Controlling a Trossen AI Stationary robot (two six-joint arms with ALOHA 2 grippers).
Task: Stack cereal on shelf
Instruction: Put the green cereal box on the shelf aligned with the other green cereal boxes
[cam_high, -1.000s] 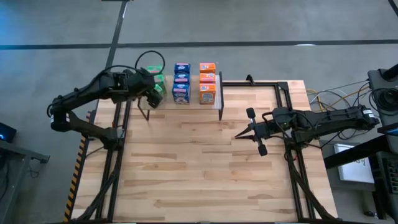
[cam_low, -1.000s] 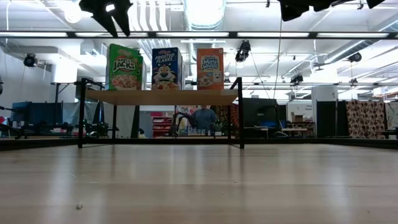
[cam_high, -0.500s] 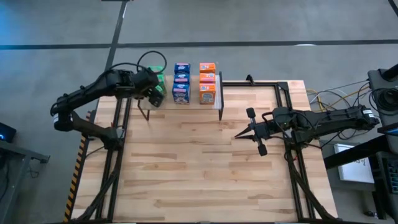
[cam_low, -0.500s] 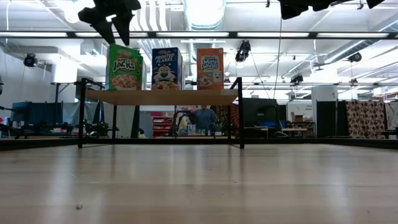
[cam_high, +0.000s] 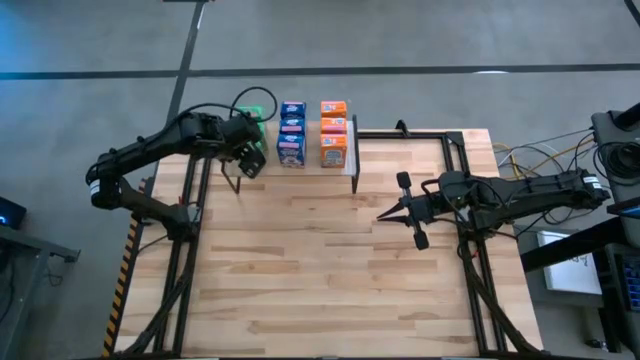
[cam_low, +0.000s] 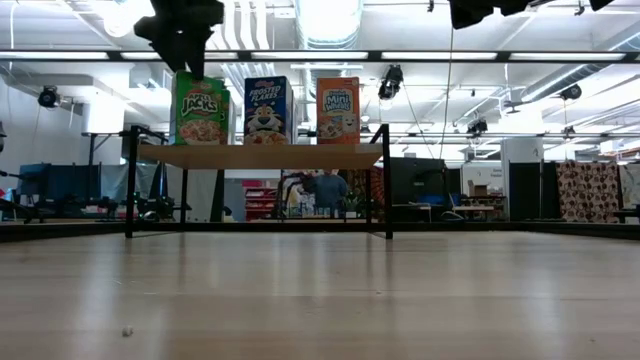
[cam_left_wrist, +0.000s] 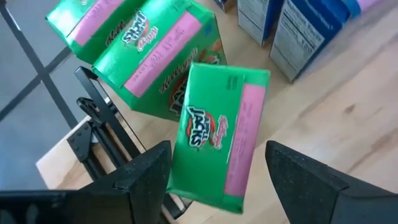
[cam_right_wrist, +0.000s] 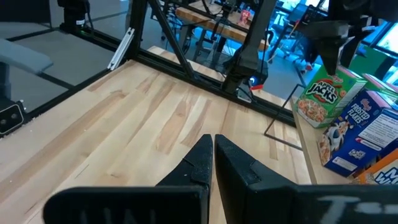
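The shelf (cam_low: 260, 155) stands at the table's far left on thin black legs. It carries green cereal boxes (cam_high: 258, 128), blue ones (cam_high: 291, 133) and orange ones (cam_high: 333, 133), all upright in rows. My left gripper (cam_left_wrist: 217, 147) is open and points steeply down over the nearest green box (cam_left_wrist: 217, 106). That box stands slightly askew to the two green ones behind it (cam_left_wrist: 155, 59). In the low view the fingertips (cam_low: 192, 68) reach the box's top edge. My right gripper (cam_high: 385, 215) hovers shut over the table's middle right. My left gripper straddles the nearest green box from above, one finger at each broad face. One finger (cam_left_wrist: 149, 171) overlaps the box's side edge (cam_left_wrist: 177, 143), and I cannot tell whether it touches. A gap shows between the other finger (cam_left_wrist: 298, 174) and the box, which stands on the shelf.
Black frame rails (cam_high: 190, 215) run along the table's left and right sides. A cable loops (cam_high: 250, 93) behind the shelf. Bare wooden tabletop (cam_high: 320, 270) spreads in front of the shelf. The low view sees the workshop room beyond the table.
My left gripper has moved slightly down over the green boxes. It has tipped more steeply downward.
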